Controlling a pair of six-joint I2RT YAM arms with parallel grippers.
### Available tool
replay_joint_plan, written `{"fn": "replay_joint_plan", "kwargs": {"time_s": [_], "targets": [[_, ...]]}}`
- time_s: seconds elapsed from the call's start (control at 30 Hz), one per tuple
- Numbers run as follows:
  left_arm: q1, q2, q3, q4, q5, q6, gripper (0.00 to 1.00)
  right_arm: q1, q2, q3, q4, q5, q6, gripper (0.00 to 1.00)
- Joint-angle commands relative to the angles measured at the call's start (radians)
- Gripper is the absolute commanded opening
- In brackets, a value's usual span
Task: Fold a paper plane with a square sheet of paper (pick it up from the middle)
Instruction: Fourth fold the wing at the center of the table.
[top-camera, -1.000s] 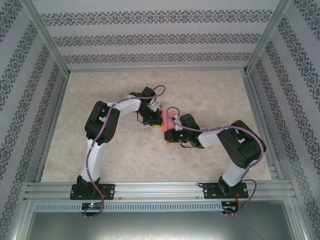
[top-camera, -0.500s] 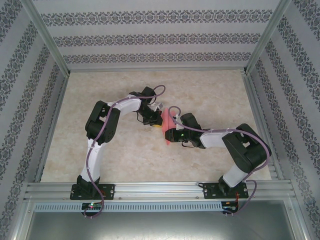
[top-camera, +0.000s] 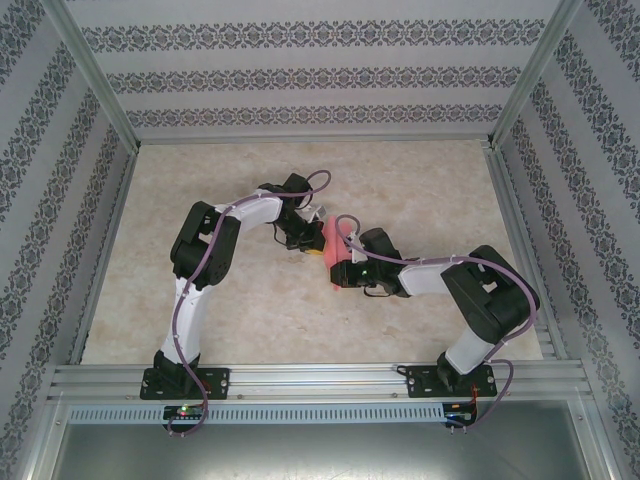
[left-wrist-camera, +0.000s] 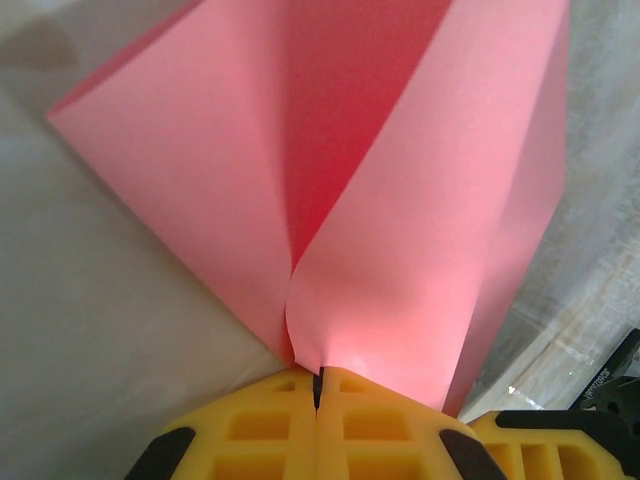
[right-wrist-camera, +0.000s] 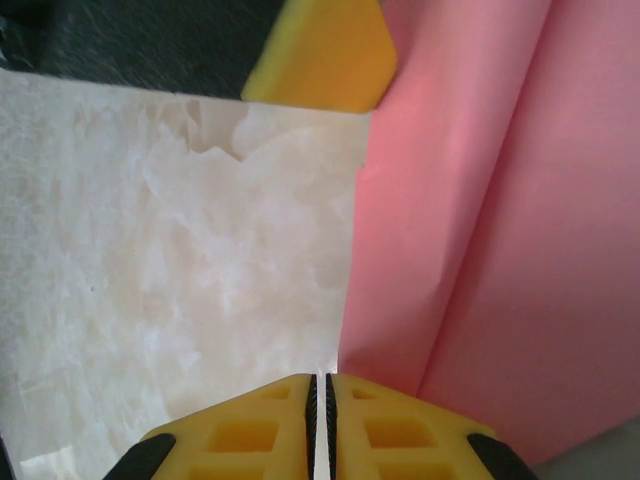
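Top external: I see the paper (top-camera: 328, 238) as a narrow pink strip in the middle of the surface (top-camera: 430, 190), caught between my two hands. The left hand (top-camera: 311, 240) sits against its left side and the right hand (top-camera: 341, 262) is at its near end. Both arms crowd over it, so much of the sheet is hidden from me. Its long axis runs near to far, with the near end leaning a little to the right.

Left wrist: the left hand (left-wrist-camera: 318, 378) is clenched on the paper (left-wrist-camera: 400, 200), with a crease running straight into the closed slit between the yellow fingers (left-wrist-camera: 250, 430). From there the sheet rises away in two panels that form a V with a deep valley, broadening away from the hand. A yellow-and-black piece (left-wrist-camera: 560, 440) pokes in at lower right, just beside the paper's right edge.

Right wrist: the right hand (right-wrist-camera: 320, 385) has its jaws drawn together to a thin slit. The paper (right-wrist-camera: 500, 220) takes the right half, and its left edge comes down to meet the right finger (right-wrist-camera: 400, 430). I cannot tell whether any of it is pinched. A lengthwise fold runs away from the hand. A yellow fingertip (right-wrist-camera: 320, 50) touches the paper's left edge at the top.
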Motion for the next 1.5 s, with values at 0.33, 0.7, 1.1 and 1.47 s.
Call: {"fn": "replay_joint_plan", "kwargs": {"time_s": [0.33,0.7,1.1,1.47], "targets": [[-0.005,0.113,-0.028,-0.029,-0.132,0.031,0.00,0.024,0.015,0.008,-0.089,0.027,-0.050,0.14],[-0.005,0.118,-0.017,-0.037,-0.137,0.031,0.00,0.041,0.019,-0.017,-0.118,0.048,-0.057,0.14],[-0.004,0.066,0.020,-0.044,-0.086,0.010,0.02,0.050,0.047,-0.014,-0.175,0.084,-0.081,0.13],[-0.004,-0.006,0.090,-0.093,-0.068,0.008,0.14,0.056,0.067,0.000,-0.210,0.109,-0.100,0.12]]}}
